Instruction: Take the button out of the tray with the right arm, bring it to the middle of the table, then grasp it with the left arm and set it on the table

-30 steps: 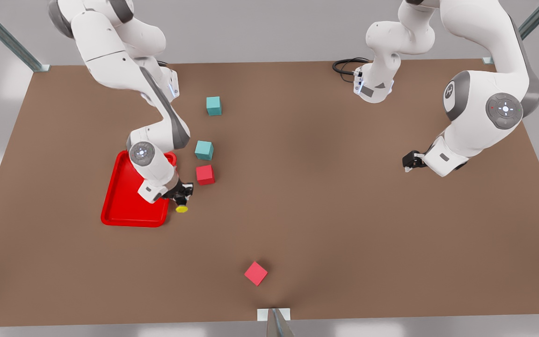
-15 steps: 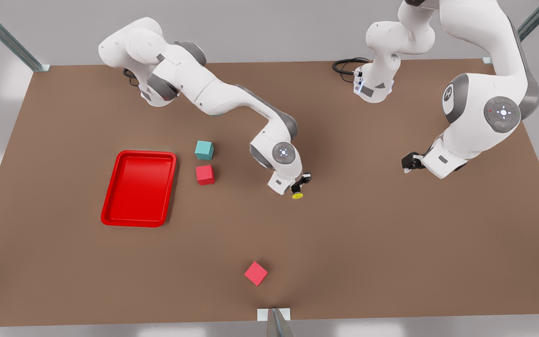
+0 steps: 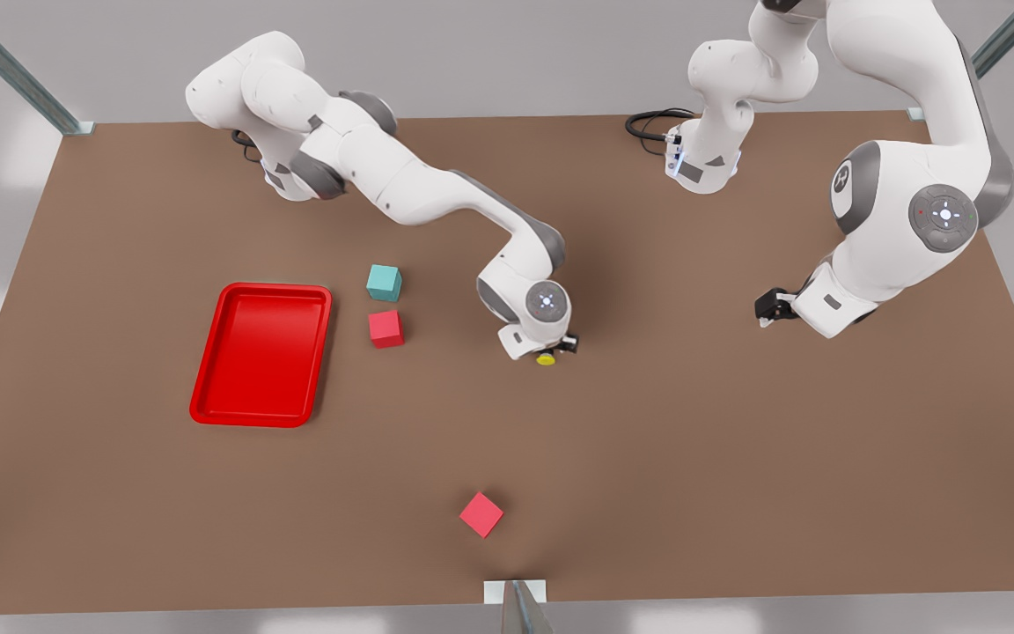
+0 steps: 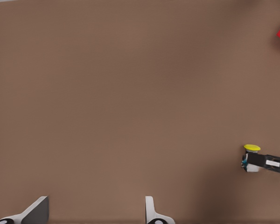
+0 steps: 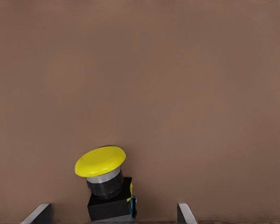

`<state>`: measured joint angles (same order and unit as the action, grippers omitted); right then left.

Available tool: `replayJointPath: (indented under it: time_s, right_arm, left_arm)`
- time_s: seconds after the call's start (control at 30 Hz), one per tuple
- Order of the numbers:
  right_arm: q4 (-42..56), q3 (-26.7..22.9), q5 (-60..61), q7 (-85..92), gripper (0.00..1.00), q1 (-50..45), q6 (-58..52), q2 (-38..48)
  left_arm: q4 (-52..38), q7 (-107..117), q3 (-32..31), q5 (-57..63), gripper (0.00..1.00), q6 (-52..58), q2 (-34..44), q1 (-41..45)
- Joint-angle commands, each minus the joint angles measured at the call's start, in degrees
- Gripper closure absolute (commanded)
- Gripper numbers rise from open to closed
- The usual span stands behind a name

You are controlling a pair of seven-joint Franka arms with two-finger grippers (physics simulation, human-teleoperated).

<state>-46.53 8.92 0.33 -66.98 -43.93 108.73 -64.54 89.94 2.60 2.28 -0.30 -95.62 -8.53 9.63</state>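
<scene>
Since the earlier frame the right gripper [image 3: 551, 350] had edged left, its fingers open around the button [image 3: 547, 358] at mid-table [image 3: 648, 458] for handover; the left gripper [image 3: 767, 307] waited open, far right.

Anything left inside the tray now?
No. The tray shows a bare red floor, fully uncovered. The button is at mid-table between the right gripper's open fingers. The left gripper waits open, off to the front view's right.
</scene>
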Motion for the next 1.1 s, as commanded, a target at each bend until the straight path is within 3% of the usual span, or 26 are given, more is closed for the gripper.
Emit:
replayJointPath:
  time_s: [0.0, 0.07, 0.17, 0.23, 0.3, 0.33, 0.4, 0.53, 0.67, 0.77, 0.87, 1.07]
  right_arm:
    - [0.12, 0.13, 1.43, -16.78, 0.00, 0.86, -2.56, 3.61]
    - [-0.50, 0.22, 1.43, -13.98, 0.00, 2.80, -7.11, 11.97]
    - [-5.24, -2.77, 1.25, 19.77, 0.00, 13.33, -21.62, 26.92]
    - [-27.55, -3.12, 1.34, 52.73, 0.00, 28.19, -19.44, 42.29]
    - [-44.25, -3.12, 0.02, 64.25, 0.00, 35.23, -13.20, 56.18]
    - [-45.94, -2.59, -2.97, 64.70, 0.00, 35.14, -12.75, 58.83]
    - [-44.71, -2.50, -3.06, 64.35, 0.00, 34.62, -13.54, 58.74]
    - [-43.65, -2.42, -3.14, 64.00, 0.00, 34.26, -13.46, 58.56]
    - [-37.76, -2.42, -3.23, 64.08, 0.00, 25.82, -13.10, 53.20]
    - [-38.02, -2.94, -2.53, 64.09, 0.00, 28.20, -17.22, 50.56]
    - [-34.60, -2.59, -12.55, 66.02, 0.00, 25.12, -16.62, 49.51]
    - [-29.68, -2.77, -5.43, 66.28, 0.00, 25.65, -17.06, 49.69]
  left_arm:
    - [-0.03, 0.04, 0.00, 0.12, 0.00, 0.17, 0.10, 0.21]
    - [-0.03, 0.83, 0.00, -0.05, 0.00, -0.79, -1.22, 1.78]
    - [-3.54, 27.53, 0.00, 0.12, 0.00, -4.75, -10.27, 13.74]
    - [-5.04, 37.82, 0.00, -0.14, 0.00, -8.08, -17.30, 22.17]
    - [-4.69, 48.64, 0.00, -0.67, 0.00, -14.51, -23.10, 28.95]
    - [-2.85, 48.82, 0.00, -2.16, 0.00, -17.92, -23.90, 29.65]
    - [3.91, 52.85, 0.00, -2.51, 0.00, -30.74, -24.51, 30.45]
    - [8.32, 52.60, -0.61, -3.75, 0.00, -42.01, -25.39, 31.59]
    - [8.41, 46.27, -1.32, -3.57, 0.00, -43.69, -27.68, 31.68]
    - [10.17, 42.49, -1.41, -3.39, 0.00, -44.30, -28.38, 31.85]
    - [10.78, 42.14, -1.49, -3.39, 0.00, -44.30, -28.47, 32.29]
    - [11.14, 41.61, -1.58, -3.39, 0.00, -45.09, -30.40, 33.00]
